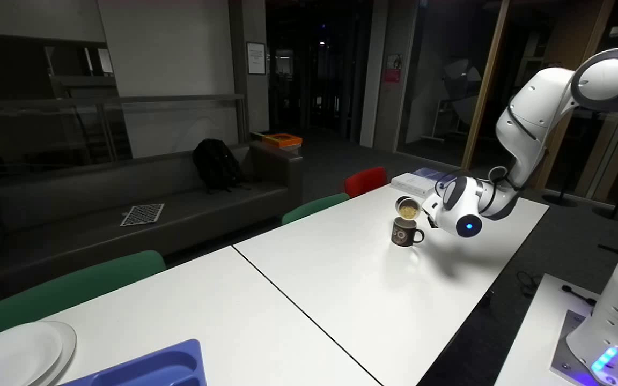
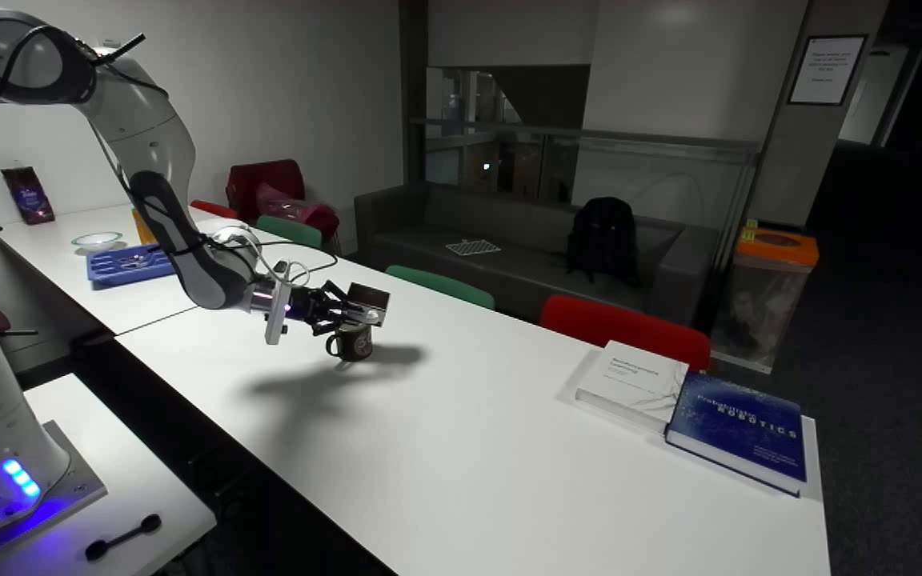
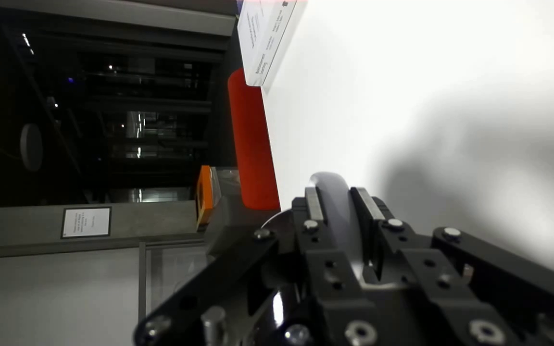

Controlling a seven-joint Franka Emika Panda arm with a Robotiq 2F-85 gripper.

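Observation:
My gripper [image 2: 339, 310] is shut on a dark cup [image 2: 371, 296] with a pale rim. In the wrist view a pale grey rounded part [image 3: 340, 211], seemingly its handle, is between the fingers [image 3: 337, 202]. The cup is tilted, and in an exterior view its mouth shows pale brown grainy contents [image 1: 409, 212]. Directly below, a black mug [image 1: 402, 234] with light print stands upright on the white table; it also shows in an exterior view [image 2: 357, 342]. I cannot tell whether the cup touches the mug's rim. The mug's inside is mostly hidden.
A white book [image 2: 629, 380] and a blue book [image 2: 737, 432] lie at one table end. A blue tray [image 1: 153, 370] and white plates [image 1: 14, 354] are toward the other end, with a dark packet [image 2: 29, 194] beyond. Green and red chairs [image 2: 625, 328] line the far edge.

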